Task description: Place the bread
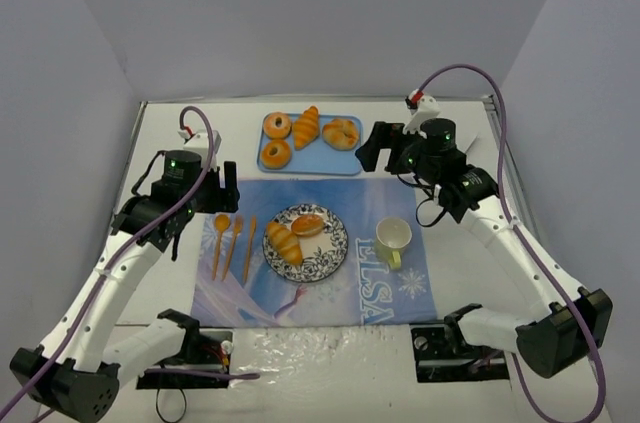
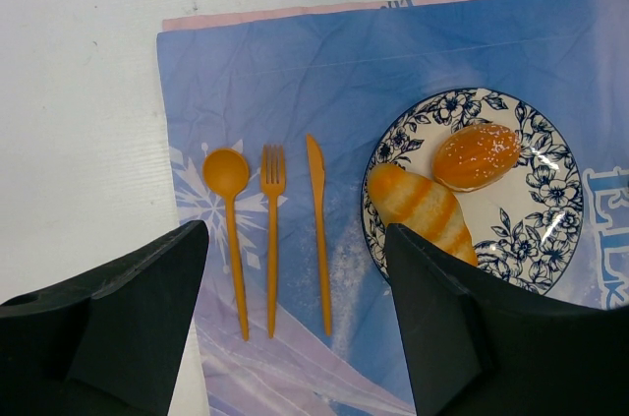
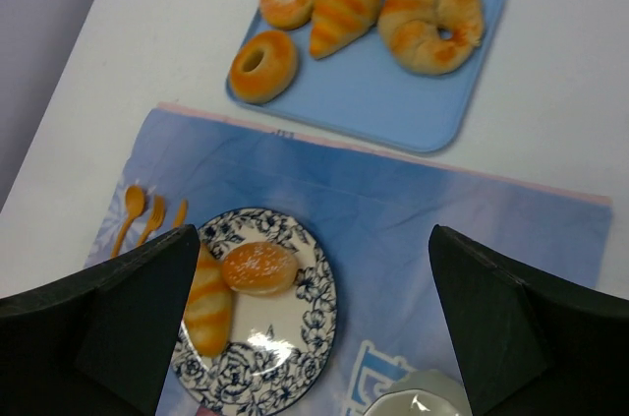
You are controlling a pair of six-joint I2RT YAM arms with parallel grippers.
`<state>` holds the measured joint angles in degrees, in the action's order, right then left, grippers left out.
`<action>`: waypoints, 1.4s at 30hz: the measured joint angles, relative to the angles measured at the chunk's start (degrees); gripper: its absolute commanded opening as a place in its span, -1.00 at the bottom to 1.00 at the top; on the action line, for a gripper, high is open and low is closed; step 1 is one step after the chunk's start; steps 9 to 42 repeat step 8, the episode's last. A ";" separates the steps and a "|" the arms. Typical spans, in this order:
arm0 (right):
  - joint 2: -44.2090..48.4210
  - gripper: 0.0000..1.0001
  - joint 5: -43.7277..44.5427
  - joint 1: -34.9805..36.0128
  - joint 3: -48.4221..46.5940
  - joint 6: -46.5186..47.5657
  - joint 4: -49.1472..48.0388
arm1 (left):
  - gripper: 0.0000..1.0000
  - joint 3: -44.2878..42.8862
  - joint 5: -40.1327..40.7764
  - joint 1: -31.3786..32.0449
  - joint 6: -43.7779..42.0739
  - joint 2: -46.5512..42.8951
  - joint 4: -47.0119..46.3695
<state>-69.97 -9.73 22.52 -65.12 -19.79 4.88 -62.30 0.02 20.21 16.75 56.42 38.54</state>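
Note:
A blue-patterned plate (image 1: 331,255) on the blue placemat holds a striped croissant (image 1: 284,243) and a round sugared bun (image 1: 308,225); both show in the left wrist view (image 2: 423,208) (image 2: 477,155) and the right wrist view (image 3: 207,303) (image 3: 258,267). A blue tray (image 1: 345,161) behind holds two doughnuts (image 1: 277,125), a croissant (image 1: 307,127) and a twisted ring bread (image 1: 340,133). My left gripper (image 1: 226,188) is open and empty above the cutlery. My right gripper (image 1: 372,147) is open and empty, raised near the tray's right end.
An orange spoon (image 1: 220,235), fork (image 1: 234,240) and knife (image 1: 249,247) lie left of the plate. A pale green mug (image 1: 393,241) stands right of it. The placemat (image 1: 390,293) covers the table's middle. Grey walls close in three sides.

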 measured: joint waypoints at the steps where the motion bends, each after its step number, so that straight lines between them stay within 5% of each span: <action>1: 1.22 1.00 -0.19 1.55 1.06 -0.18 0.04 | 0.38 0.00 0.01 0.01 0.00 0.00 0.00; 8: 3.03 1.00 -0.63 6.34 4.68 -1.19 -1.20 | 0.38 0.00 0.01 0.06 0.00 0.09 0.03; 42: 3.03 1.00 -0.63 6.34 4.68 -1.19 -1.20 | 0.38 0.00 0.01 0.06 0.00 0.09 0.03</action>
